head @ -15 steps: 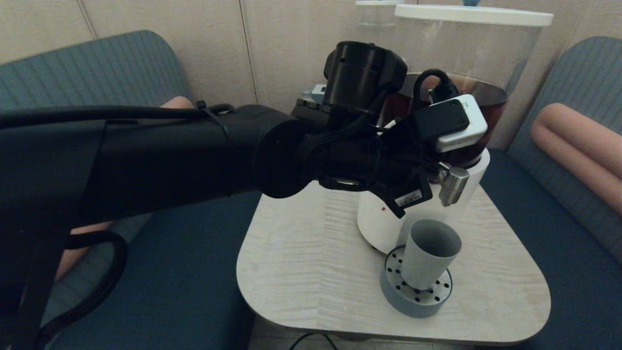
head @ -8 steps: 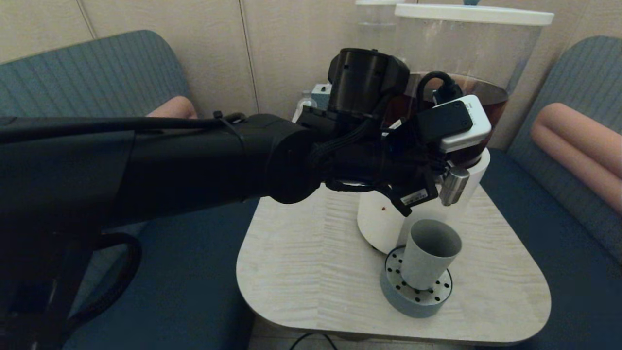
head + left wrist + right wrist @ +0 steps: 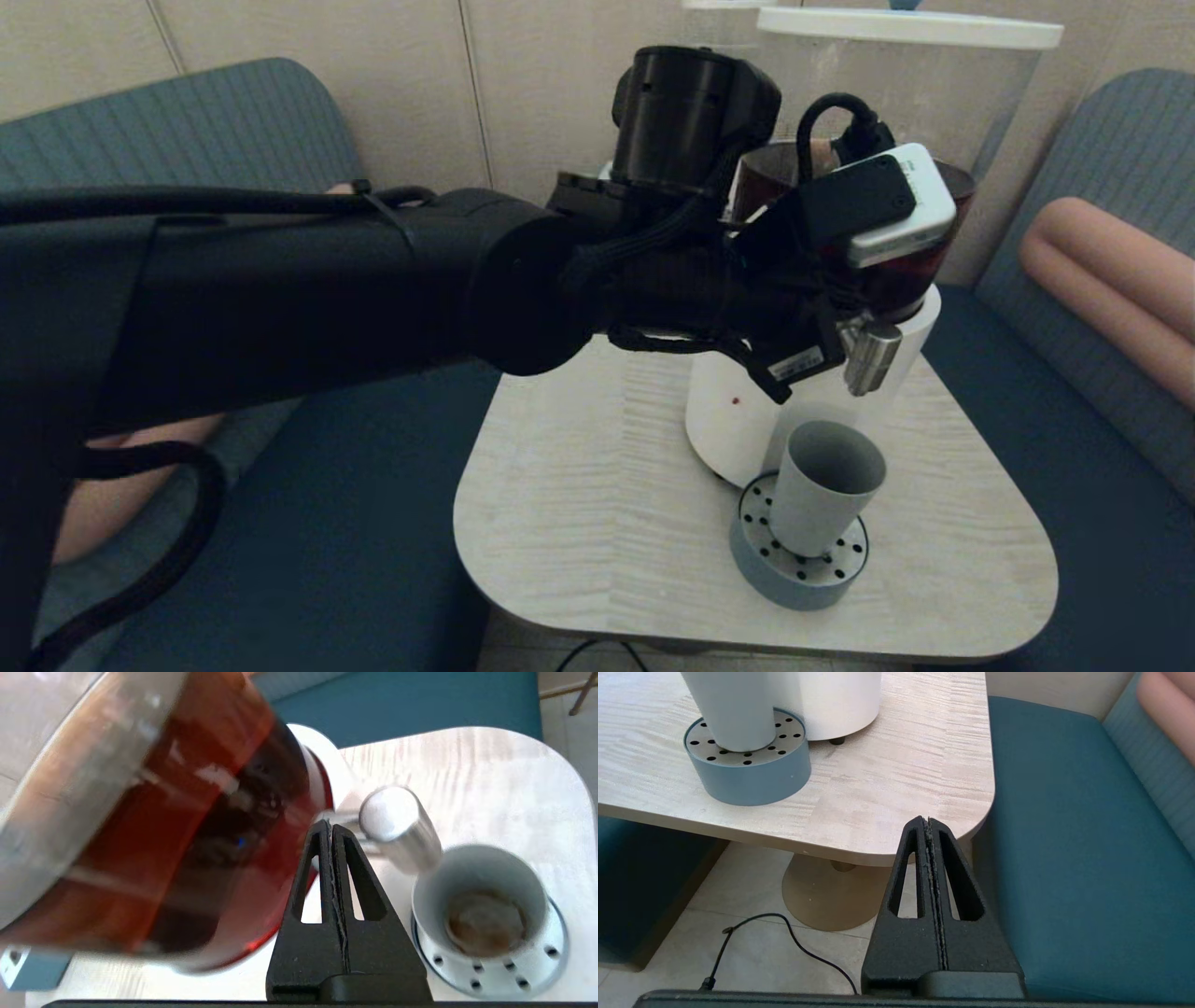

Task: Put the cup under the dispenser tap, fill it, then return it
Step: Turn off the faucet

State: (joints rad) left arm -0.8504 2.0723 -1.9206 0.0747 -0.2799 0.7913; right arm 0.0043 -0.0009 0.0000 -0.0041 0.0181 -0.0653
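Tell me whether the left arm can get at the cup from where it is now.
Probably yes. The left gripper sits shut beside the dispenser tap, just above the cup on the perforated drip stand. The tap stands between them and hangs over the rim, so approaching from the side looks safer.

The left arm (image 3: 373,280) hides the dispenser's (image 3: 896,121) middle; its tank (image 3: 140,812) is blurred and cropped.
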